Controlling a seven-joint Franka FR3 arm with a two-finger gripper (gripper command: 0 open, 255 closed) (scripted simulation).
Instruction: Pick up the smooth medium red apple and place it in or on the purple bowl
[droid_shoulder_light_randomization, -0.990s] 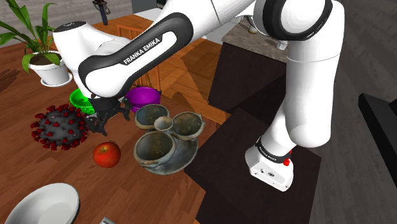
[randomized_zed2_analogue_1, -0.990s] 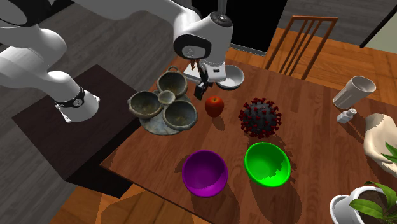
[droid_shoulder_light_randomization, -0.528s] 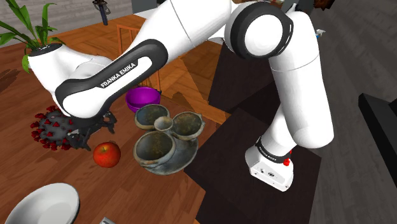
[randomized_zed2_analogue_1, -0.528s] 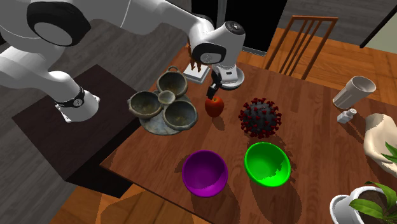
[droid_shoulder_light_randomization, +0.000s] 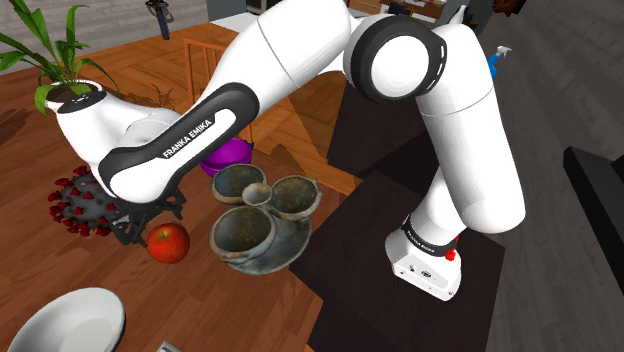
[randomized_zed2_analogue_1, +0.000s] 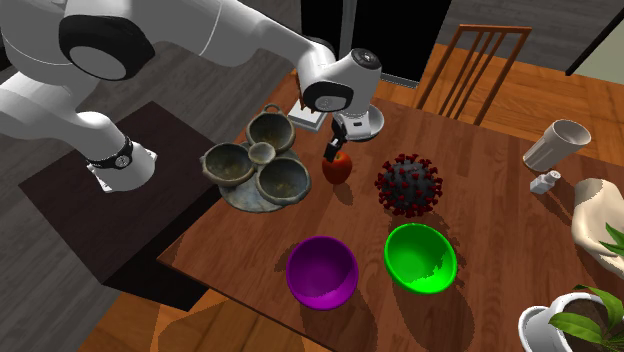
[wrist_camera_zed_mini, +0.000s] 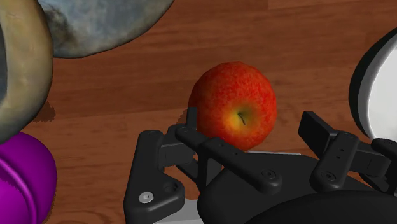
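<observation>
Gripper (randomized_zed2_analogue_1: 335, 146): hangs directly over the red apple (randomized_zed2_analogue_1: 337, 168), fingertips down at about stem height. In the wrist view the gripper (wrist_camera_zed_mini: 250, 122) has its jaws spread; the two black fingers (wrist_camera_zed_mini: 324, 135) stand either side of the red apple (wrist_camera_zed_mini: 235, 102). One finger is close against the fruit's skin, the other has a clear gap. Nothing is clasped.

Apple: sits on the wooden table (randomized_zed2_analogue_1: 480, 200), upright, stem up, with a yellow patch around the stem. In the shoulder view the red apple (droid_shoulder_light_randomization: 168, 243) shows just under the gripper (droid_shoulder_light_randomization: 148, 222).

Second exterior view, positions taken from the apple:
- stone dish with four cups (randomized_zed2_analogue_1: 257, 170) at 9 o'clock, near but not touching.
- red-spiked virus model (randomized_zed2_analogue_1: 408, 185) at 3 o'clock, near.
- white bowl (randomized_zed2_analogue_1: 368, 124) at 1 o'clock, partly behind the wrist.
- purple bowl (randomized_zed2_analogue_1: 322, 272) at 6 o'clock, well apart, empty.
- green bowl (randomized_zed2_analogue_1: 420, 257) at 3 o'clock of the purple bowl, just beside it, also empty.

Shoulder view: the purple bowl (droid_shoulder_light_randomization: 228, 155) is partly hidden behind the forearm, at 12 o'clock of the stone dish (droid_shoulder_light_randomization: 262, 218). A potted plant (droid_shoulder_light_randomization: 70, 100) stands at 12 o'clock of the virus model (droid_shoulder_light_randomization: 80, 200). The white bowl (droid_shoulder_light_randomization: 68, 322) lies at 7 o'clock of the apple.
</observation>
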